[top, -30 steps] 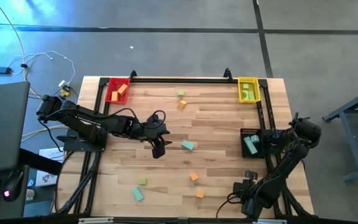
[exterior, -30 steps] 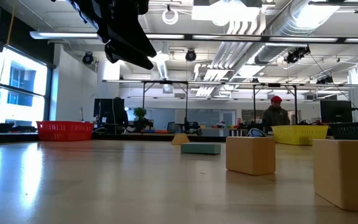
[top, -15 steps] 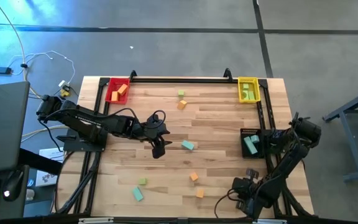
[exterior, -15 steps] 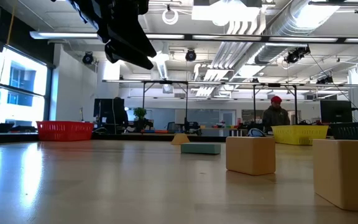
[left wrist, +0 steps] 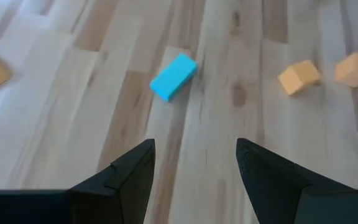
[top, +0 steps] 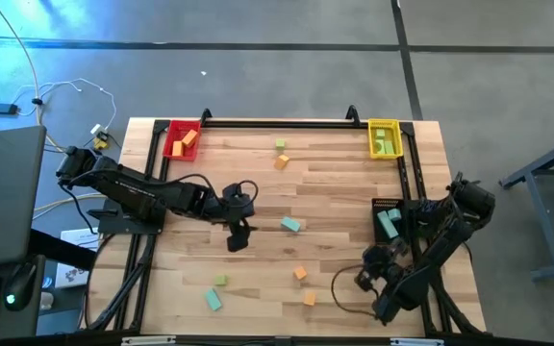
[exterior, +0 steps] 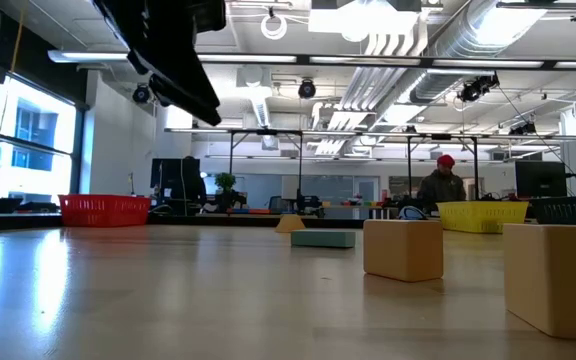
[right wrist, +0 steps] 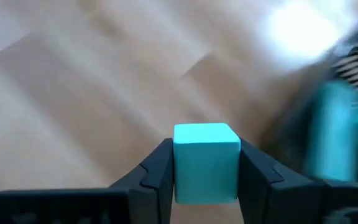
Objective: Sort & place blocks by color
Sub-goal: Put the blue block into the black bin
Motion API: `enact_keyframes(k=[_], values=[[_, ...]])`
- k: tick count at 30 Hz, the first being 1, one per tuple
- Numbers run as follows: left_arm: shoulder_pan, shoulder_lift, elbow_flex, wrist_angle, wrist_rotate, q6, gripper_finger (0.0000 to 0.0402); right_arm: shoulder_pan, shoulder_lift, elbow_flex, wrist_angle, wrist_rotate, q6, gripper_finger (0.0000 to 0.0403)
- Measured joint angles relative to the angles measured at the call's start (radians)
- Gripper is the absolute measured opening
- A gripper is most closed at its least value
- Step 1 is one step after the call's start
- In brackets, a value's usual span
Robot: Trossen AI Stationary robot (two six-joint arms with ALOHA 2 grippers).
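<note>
— So where does the right pincer (right wrist: 207,163) stand?

— It is clamped on a teal cube (right wrist: 206,160), held by two opposite flat faces, above the surface (top: 335,183) near the black tray (top: 389,223) on the right side.

— And the left pincer (left wrist: 194,165)?

— It hangs half open and holds nothing, above the middle of the surface; a teal bar (left wrist: 173,76) lies ahead of it, two orange blocks (left wrist: 299,77) off to one side.

— How will that bar handle?

— It looks rigid, light and smooth-faced, so it could slip or twist. Gripping across its short width, on the long flat sides, seems safest.
</note>
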Motion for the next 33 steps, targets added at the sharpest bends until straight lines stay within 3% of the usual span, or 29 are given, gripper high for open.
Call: enact_keyframes(k=[10, 21, 27, 33], values=[[-0.066, 0.0, 0.0, 0.126, -0.001, 0.054, 0.0211, -0.092, -0.081, 0.0, -0.261, -0.005, 0.07, 0.0105], [-0.085, 0.0, 0.0, 0.15, -0.003, 0.111, 0.0211, -0.191, -0.183, 0.0, -0.331, -0.005, 0.068, 0.0105], [-0.085, 0.0, 0.0, 0.149, -0.003, 0.113, 0.0211, -0.254, -0.183, 0.0, -0.364, -0.11, 0.08, 0.0105], [-0.085, 0.0, 0.0, 0.151, -0.003, 0.113, 0.0211, -0.344, -0.183, 0.0, -0.365, -0.226, -0.017, 0.0105]])
